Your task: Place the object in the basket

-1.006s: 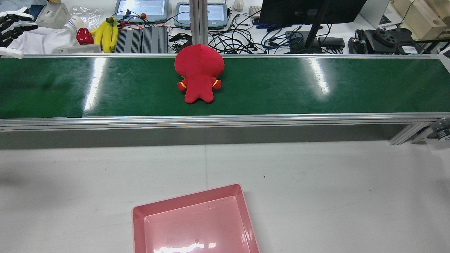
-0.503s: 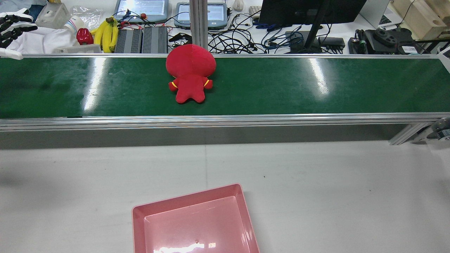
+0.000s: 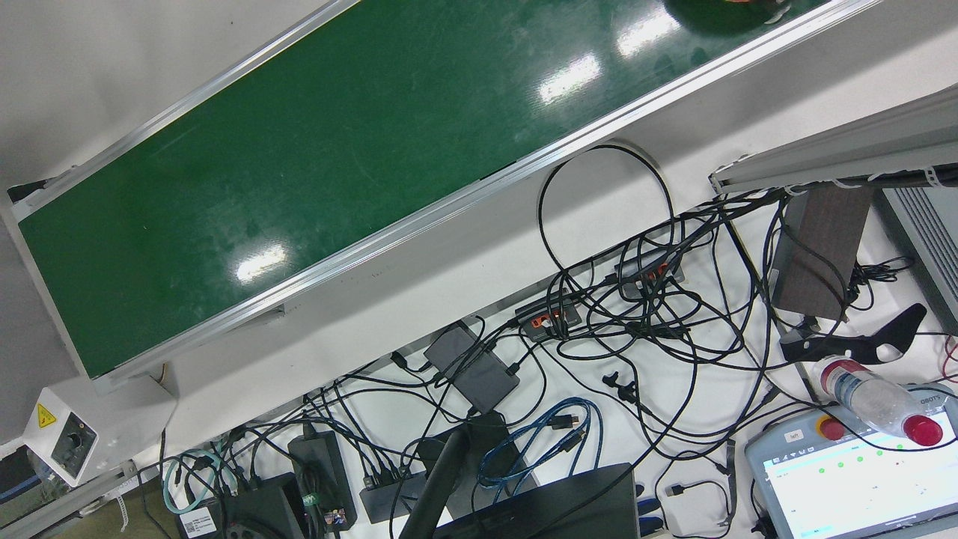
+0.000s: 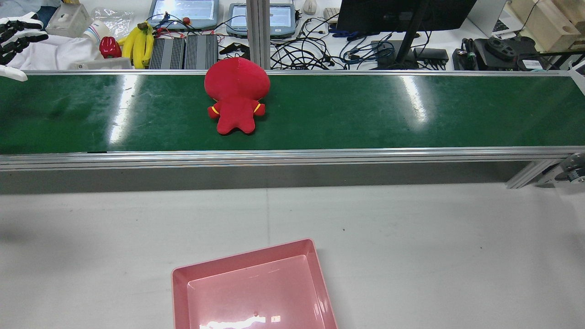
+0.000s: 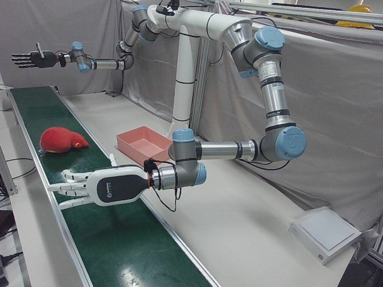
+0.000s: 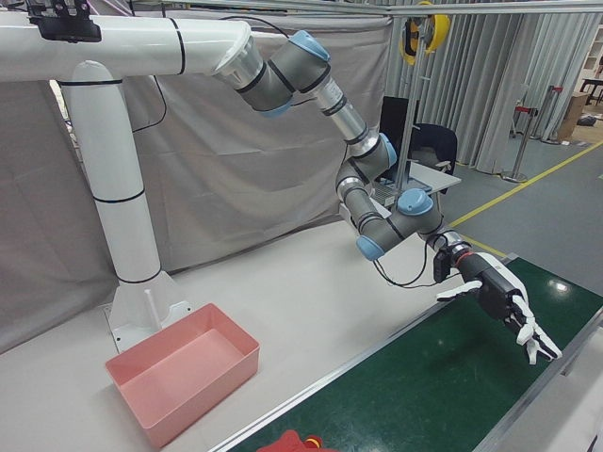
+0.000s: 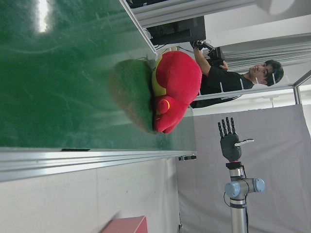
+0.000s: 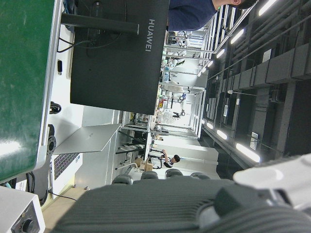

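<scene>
Red plush doll flat across green belt, head toward monitors; both hands spread, empty

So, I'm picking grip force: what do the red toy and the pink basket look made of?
Red toy: soft plush fabric, matte and fuzzy, with visible seams and a stuffed, rounded shape. Pink basket: probably rigid moulded plastic, smooth and glossy, since its floor reflects the overhead light.

Grey curtains hang behind a white table. A far desk holds tangled cables, a monitor and bananas.
</scene>
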Controlling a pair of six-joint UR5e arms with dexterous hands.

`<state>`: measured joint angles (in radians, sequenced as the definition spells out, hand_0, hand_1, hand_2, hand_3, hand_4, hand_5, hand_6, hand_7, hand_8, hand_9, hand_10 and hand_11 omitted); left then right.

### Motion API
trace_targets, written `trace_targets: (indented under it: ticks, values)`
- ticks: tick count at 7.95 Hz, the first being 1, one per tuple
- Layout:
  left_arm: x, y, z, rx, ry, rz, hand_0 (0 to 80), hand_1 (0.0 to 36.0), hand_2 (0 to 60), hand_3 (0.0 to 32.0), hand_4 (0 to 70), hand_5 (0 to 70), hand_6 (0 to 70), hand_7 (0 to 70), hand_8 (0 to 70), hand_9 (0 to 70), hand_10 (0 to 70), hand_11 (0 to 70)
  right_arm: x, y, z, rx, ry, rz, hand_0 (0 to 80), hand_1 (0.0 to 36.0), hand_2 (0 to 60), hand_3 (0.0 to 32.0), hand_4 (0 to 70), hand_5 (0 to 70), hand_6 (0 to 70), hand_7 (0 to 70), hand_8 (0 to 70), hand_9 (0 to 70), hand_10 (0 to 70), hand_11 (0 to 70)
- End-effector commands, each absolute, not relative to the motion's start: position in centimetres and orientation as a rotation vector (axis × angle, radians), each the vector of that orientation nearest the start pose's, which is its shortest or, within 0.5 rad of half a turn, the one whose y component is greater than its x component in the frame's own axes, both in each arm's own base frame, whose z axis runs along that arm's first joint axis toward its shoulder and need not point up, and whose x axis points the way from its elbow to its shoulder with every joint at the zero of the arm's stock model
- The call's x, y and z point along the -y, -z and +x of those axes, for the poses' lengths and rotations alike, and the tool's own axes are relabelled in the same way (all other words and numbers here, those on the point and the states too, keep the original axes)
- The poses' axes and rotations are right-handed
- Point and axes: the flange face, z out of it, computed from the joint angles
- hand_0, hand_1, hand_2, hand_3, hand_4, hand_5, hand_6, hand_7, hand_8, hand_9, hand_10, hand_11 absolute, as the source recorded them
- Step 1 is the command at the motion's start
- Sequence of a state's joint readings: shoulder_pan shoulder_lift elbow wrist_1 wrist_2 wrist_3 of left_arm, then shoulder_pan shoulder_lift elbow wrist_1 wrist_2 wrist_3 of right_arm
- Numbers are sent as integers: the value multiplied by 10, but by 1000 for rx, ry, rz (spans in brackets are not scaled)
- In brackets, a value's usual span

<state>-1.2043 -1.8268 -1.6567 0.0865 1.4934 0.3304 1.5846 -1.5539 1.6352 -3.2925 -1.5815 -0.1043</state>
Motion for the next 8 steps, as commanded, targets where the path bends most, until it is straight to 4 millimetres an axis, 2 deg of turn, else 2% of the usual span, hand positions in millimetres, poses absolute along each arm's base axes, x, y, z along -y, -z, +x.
trace_targets:
  ticks: [1, 3, 4, 8]
  values:
    - [609, -514, 83, -2232, 1655, 25, 614, 142, 0, 0, 128, 279, 56, 42, 126, 194, 0, 0, 489, -662, 139, -2192, 2349, -117, 0, 0, 0, 0, 0, 0, 0, 0, 0, 0, 0, 0]
    - [608, -516, 83, -2228, 1658, 25, 600, 122, 0, 0, 121, 254, 57, 45, 123, 190, 0, 0, 489, -661, 139, -2194, 2347, -117, 0, 0, 0, 0, 0, 0, 0, 0, 0, 0, 0, 0]
    - [608, -516, 83, -2228, 1658, 25, 597, 119, 0, 0, 123, 264, 56, 44, 124, 192, 0, 0, 489, -661, 139, -2194, 2347, -117, 0, 0, 0, 0, 0, 0, 0, 0, 0, 0, 0, 0]
    - [607, -518, 82, -2219, 1659, 36, 594, 142, 0, 0, 133, 283, 56, 45, 127, 196, 0, 0, 489, -661, 139, -2192, 2349, -117, 0, 0, 0, 0, 0, 0, 0, 0, 0, 0, 0, 0]
